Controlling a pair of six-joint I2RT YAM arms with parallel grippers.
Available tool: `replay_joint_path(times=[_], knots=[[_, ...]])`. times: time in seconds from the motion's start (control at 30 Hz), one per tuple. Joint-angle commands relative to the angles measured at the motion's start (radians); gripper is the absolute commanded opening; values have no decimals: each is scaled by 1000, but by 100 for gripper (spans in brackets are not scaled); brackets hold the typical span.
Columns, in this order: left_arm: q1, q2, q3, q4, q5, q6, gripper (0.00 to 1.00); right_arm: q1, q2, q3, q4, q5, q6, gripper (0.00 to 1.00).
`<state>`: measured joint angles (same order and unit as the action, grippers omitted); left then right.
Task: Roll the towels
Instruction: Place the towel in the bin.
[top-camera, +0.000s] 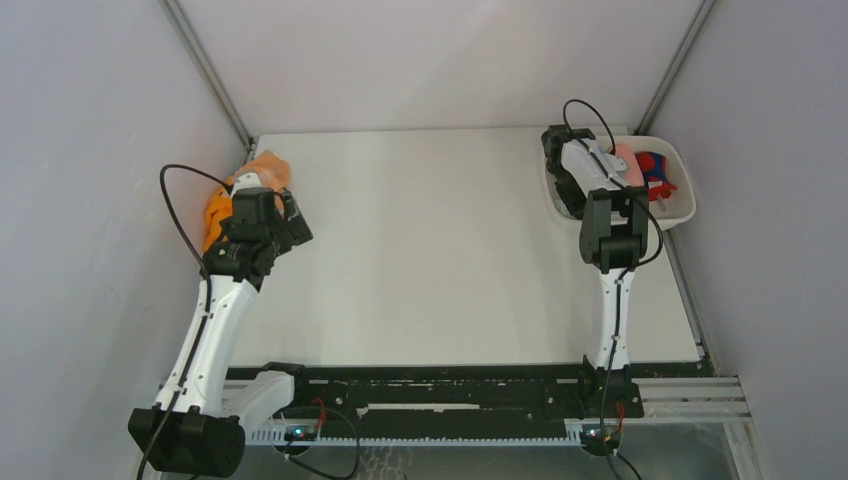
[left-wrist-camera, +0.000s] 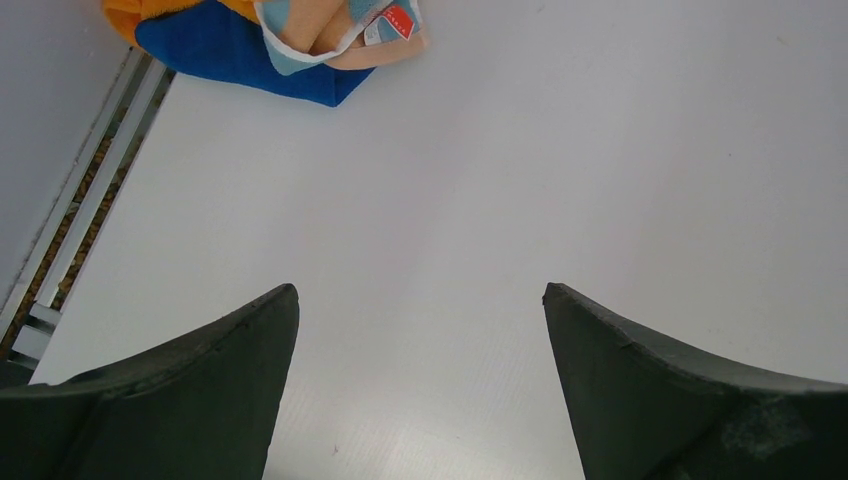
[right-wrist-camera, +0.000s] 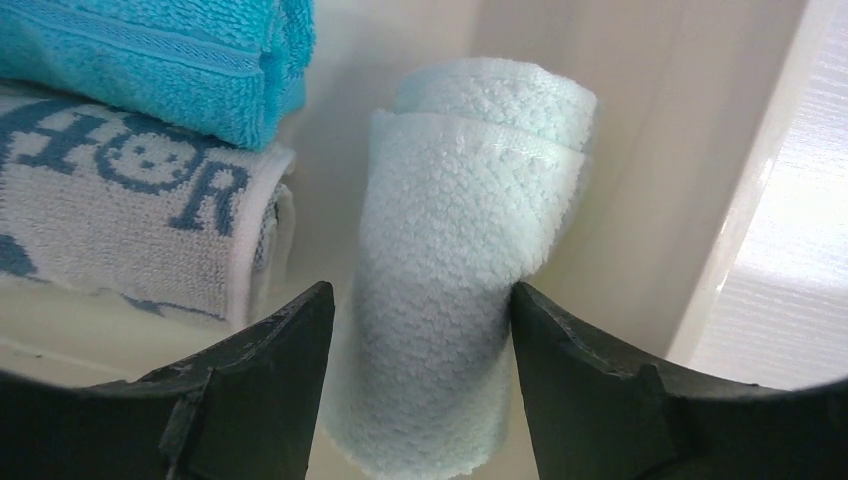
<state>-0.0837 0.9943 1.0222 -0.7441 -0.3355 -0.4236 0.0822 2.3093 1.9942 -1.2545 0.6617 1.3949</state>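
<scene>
Two robot arms work over a white table (top-camera: 420, 250), seen from above and from each wrist. The right gripper (right-wrist-camera: 422, 295) reaches down into the white tray (top-camera: 682, 212) at the far right corner. Its two dark fingers stand parted on either side of a rolled pale mint towel (right-wrist-camera: 470, 190), close alongside it but not visibly pinching; the roll keeps its plump round shape. It lies near the tray wall, just beside a turquoise towel (right-wrist-camera: 150, 60) and a pale towel with blue lettering (right-wrist-camera: 120, 220), which touch each other.

The left gripper (left-wrist-camera: 420, 290) hangs spread wide and empty above bare table. Near it, at the far left edge, sits a loose heap: an orange towel (left-wrist-camera: 135, 15), a dark blue towel (left-wrist-camera: 240, 55) and a peach towel (left-wrist-camera: 330, 30) with pale-blue patches (a small red label shows at its hem).

The towels look like thick terry — light, soft and limp, grippy rather than slippery, with nothing to break. A loose one would probably sag and drag if lifted by its middle, so a corner or the hemmed edge seems the best place to pinch. A finished roll likely wants to spring open; it is best held across its middle, over the outer flap — then set down flap-side under or wedged against a neighbour.
</scene>
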Motion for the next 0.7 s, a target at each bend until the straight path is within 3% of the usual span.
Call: replay_joint_path(times=[0.0, 0.67], knots=[[9, -24, -12, 28, 6, 12, 97, 6, -78, 1, 15, -3, -1, 64], [16, -40, -16, 31, 20, 13, 97, 17, -163, -35, 70, -36, -112, 71]])
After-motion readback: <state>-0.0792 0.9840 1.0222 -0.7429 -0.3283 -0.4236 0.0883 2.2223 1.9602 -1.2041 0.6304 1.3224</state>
